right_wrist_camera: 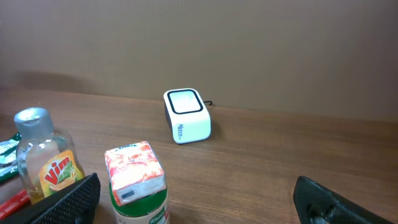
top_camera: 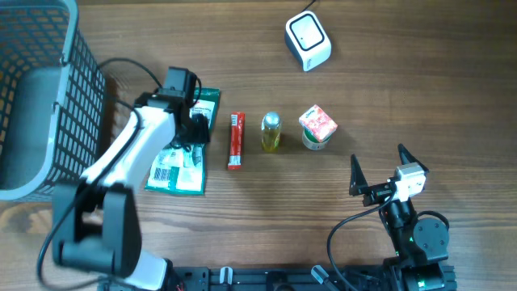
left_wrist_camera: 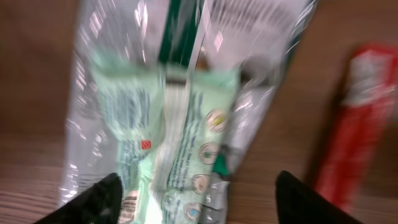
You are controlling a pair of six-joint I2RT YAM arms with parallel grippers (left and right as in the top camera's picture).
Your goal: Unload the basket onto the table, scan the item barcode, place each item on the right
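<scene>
The packet (top_camera: 184, 174) was found flat on the table (top_camera: 404, 89) toward its left edge, long axis laid near-to-far, printed-label end turned to the near edge. The left gripper (left_wrist_camera: 199, 202) was seen above it, jaws spread wide, nothing gripped. The right gripper (top_camera: 380, 168) was seen fully open, empty. The barcode label (top_camera: 166, 171) was shown overhead only; the left wrist view was blurred.

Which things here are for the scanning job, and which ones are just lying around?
For the job: left tool, green packet, white scanner.

Just lying about: red stick, yellow bottle, lidded cup, grey basket, right tool.
</scene>
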